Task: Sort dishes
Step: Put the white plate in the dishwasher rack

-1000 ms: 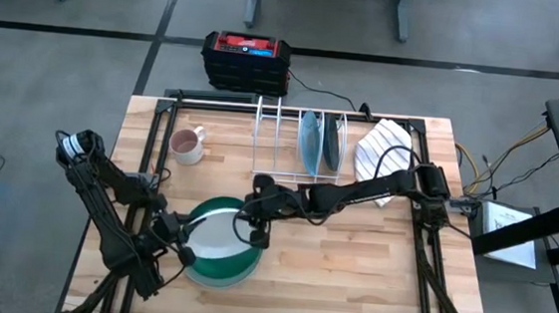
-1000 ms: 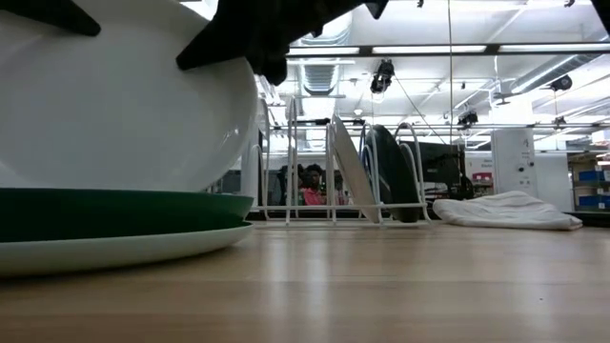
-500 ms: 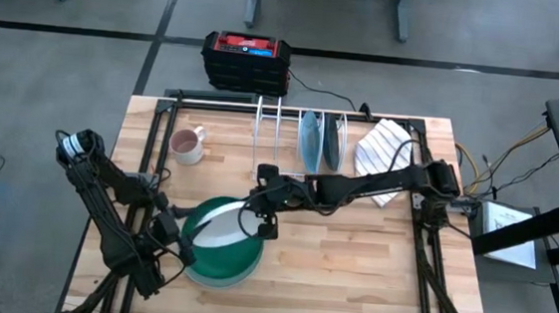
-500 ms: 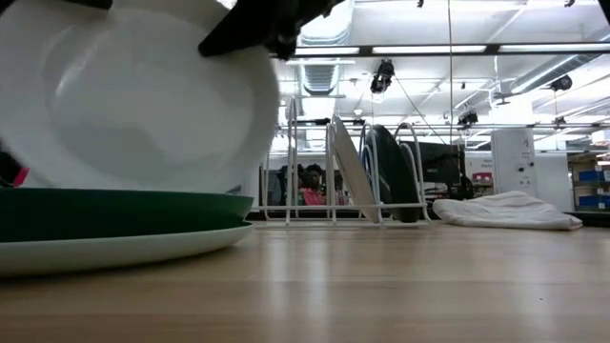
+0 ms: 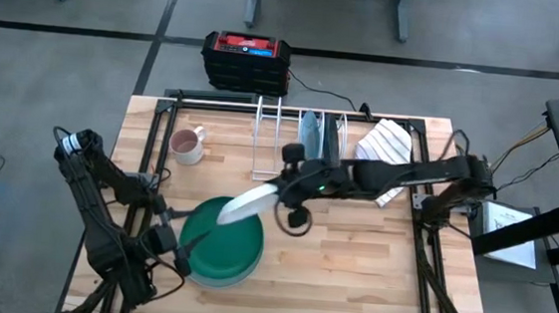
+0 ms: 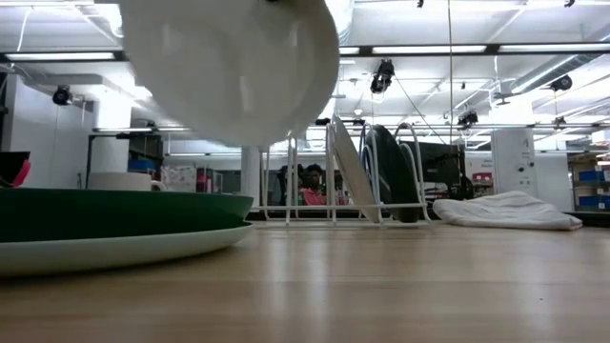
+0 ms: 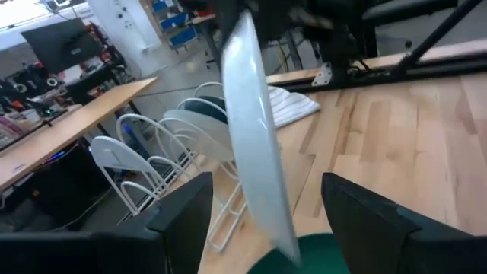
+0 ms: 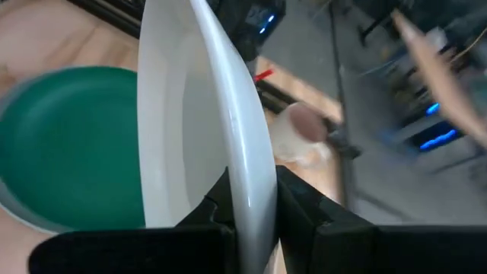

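My right gripper point(image 5: 285, 191) is shut on a white plate point(image 5: 250, 203), which hangs tipped on edge above the table's middle. Below it a green plate point(image 5: 224, 254) lies on a pale plate point(image 6: 105, 251) near the front left. My left gripper point(image 5: 179, 252) stands open at the green plate's left rim, holding nothing. In the left wrist view the white plate point(image 7: 255, 137) shows edge-on beyond my open fingers point(image 7: 183, 221). A blue plate point(image 5: 308, 139) and a dark plate point(image 5: 333, 143) stand upright in the wire rack point(image 5: 279, 137). My right gripper pinches the white plate's rim point(image 8: 252, 180) between its two fingers, one on each face. The fingers come slanting down from the table's right side. The plate is lifted clear of the green plate point(image 8: 68, 137) and tilted steeply, its free edge point(image 5: 229, 213) lowest.
A pinkish mug point(image 5: 187, 145) stands at the far left, a striped white cloth point(image 5: 382, 150) lies right of the rack, and a black and red box point(image 5: 245, 60) sits beyond the far edge. Bare wood point(image 5: 351, 262) shows at the front right.
My right gripper has risen and drawn back toward the rack with the white plate. The plate has come up off the green plate and tipped further onto its edge. My left gripper has come away from the plate's left rim and risen a little.
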`<state>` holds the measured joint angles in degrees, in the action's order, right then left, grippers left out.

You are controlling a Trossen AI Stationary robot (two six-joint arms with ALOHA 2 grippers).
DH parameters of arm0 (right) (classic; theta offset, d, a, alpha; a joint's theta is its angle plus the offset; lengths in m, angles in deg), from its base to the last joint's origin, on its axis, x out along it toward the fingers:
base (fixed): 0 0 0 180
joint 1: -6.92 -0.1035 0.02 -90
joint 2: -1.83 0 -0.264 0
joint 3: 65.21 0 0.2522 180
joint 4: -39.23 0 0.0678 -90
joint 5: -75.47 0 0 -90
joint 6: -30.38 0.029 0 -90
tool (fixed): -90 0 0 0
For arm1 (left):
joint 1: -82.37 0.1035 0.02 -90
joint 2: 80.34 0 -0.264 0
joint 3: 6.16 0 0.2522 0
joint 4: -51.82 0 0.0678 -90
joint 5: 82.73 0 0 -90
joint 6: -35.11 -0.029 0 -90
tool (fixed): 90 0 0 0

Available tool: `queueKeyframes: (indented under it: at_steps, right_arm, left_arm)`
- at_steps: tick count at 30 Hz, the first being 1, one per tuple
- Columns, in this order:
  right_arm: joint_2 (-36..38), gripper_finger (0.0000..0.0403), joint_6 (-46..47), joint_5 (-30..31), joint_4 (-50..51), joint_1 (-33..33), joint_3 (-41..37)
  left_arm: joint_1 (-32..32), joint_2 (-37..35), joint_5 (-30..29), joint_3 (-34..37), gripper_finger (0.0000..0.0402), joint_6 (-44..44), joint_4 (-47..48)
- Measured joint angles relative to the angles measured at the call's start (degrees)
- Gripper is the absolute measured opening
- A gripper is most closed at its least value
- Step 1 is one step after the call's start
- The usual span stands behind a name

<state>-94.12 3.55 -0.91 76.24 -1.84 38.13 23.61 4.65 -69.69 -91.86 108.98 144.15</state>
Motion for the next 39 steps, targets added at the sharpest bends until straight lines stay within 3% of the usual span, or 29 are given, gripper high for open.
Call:
queueKeyframes:
  at_steps: [9,15,22,33,39]
  right_arm:
    - [8.6,0.0038,-24.3,0.1,0.8,-0.5,0.0]
    - [12.3,0.0038,-53.3,1.9,3.1,-0.3,-0.1]
    - [13.1,0.0038,-69.2,5.2,8.4,-0.2,-0.1]
    - [13.7,0.0038,-69.9,16.4,18.4,-0.1,1.6]
    - [13.6,0.0038,-74.2,22.2,17.2,-0.2,1.7]
  left_arm:
    - [-0.1,0.1,3.0,0.7,0.0235,-1.3,0.0]
    - [0.0,0.1,3.0,2.3,0.0235,-1.3,0.9]
    - [0.0,0.1,3.0,2.3,0.0235,-1.4,1.6]
    - [0.0,0.1,2.5,2.3,0.0235,-1.4,3.4]
    - [0.0,0.1,-2.0,2.3,0.0235,-1.4,5.5]
